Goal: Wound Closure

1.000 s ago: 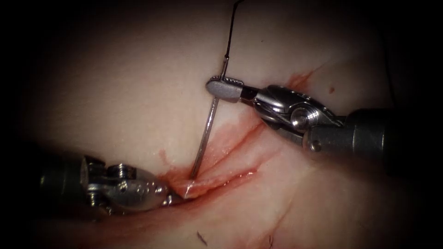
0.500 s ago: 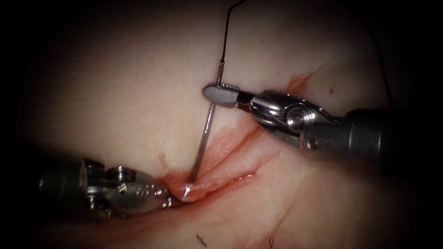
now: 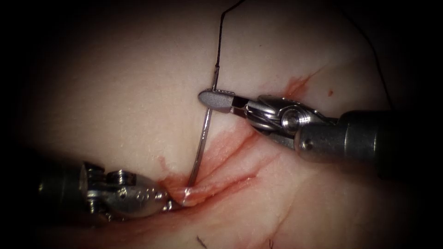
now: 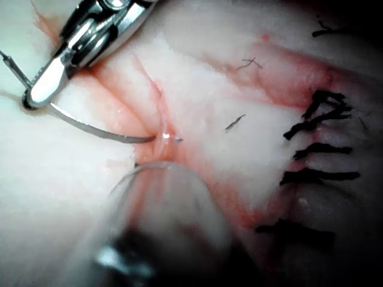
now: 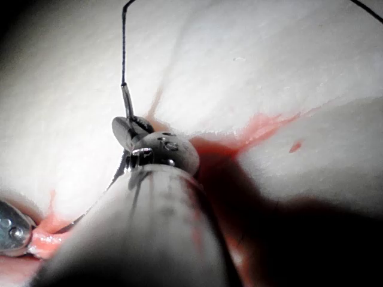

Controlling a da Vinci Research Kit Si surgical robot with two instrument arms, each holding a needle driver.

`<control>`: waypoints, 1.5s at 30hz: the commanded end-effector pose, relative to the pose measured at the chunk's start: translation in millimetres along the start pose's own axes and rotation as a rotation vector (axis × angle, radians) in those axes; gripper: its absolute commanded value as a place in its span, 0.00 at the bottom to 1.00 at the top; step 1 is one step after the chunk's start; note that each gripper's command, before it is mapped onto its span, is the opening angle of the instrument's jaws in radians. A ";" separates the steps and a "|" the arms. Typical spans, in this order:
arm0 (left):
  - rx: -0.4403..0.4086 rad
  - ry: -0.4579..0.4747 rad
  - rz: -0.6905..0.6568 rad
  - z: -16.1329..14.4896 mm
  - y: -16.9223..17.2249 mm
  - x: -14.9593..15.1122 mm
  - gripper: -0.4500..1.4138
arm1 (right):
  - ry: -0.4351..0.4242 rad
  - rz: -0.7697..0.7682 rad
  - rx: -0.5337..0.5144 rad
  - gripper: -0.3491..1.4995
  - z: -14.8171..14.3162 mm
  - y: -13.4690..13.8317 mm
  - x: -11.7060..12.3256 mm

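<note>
Step in hand: needle going into the tissue (image 3: pixel 138 83). Over the last second the right tool (image 3: pixel 217 99) moves left and down a little, and the needle (image 3: pixel 203 138) tilts a little more upright, tip staying at the same spot in the cut (image 3: pixel 217 182). Reads as the right tool driving the needle in.

Right tool: jaws clenched on the needle close to its tail end, just below where the thread (image 3: pixel 219 41) joins. Thread runs up and away from the jaws. In the right wrist view the same grip shows: right tool (image 5: pixel 133 133) on the tail, thread (image 5: pixel 123 48) rising from it.

Needle: tip buried in the left lip of the cut, most of the curve still out and above the tissue. Left wrist view has the needle (image 4: pixel 96 130) entering the lip, with a small glint just past the entry; can't tell if that's the tip.

Left tool (image 3: pixel 167 202): tip sits at the left end of the cut, touching the wet lip just beside the needle entry. Looks pinched on the tissue edge, holding it up.

Next move, judging from this: follow the needle's curve by wrist rotation, not a straight push. The curve is the needle's own shape.

Red fluid (image 3: pixel 230 147) pooled along the cut. Finished stitches (image 4: pixel 320 149) visible in the left wrist view.
</note>
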 end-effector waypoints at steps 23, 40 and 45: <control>0.000 0.000 0.001 0.7 0.1 0.0 0.06 | -0.041 0.175 -0.009 0.00 0.9 -1.2 -2.3; 0.000 0.000 0.001 0.8 0.1 0.0 0.05 | -0.084 0.276 0.068 0.00 1.3 -2.3 -3.6; 0.001 0.000 0.002 0.9 0.1 -0.1 0.05 | -0.094 0.294 0.084 0.00 1.4 -3.0 -4.2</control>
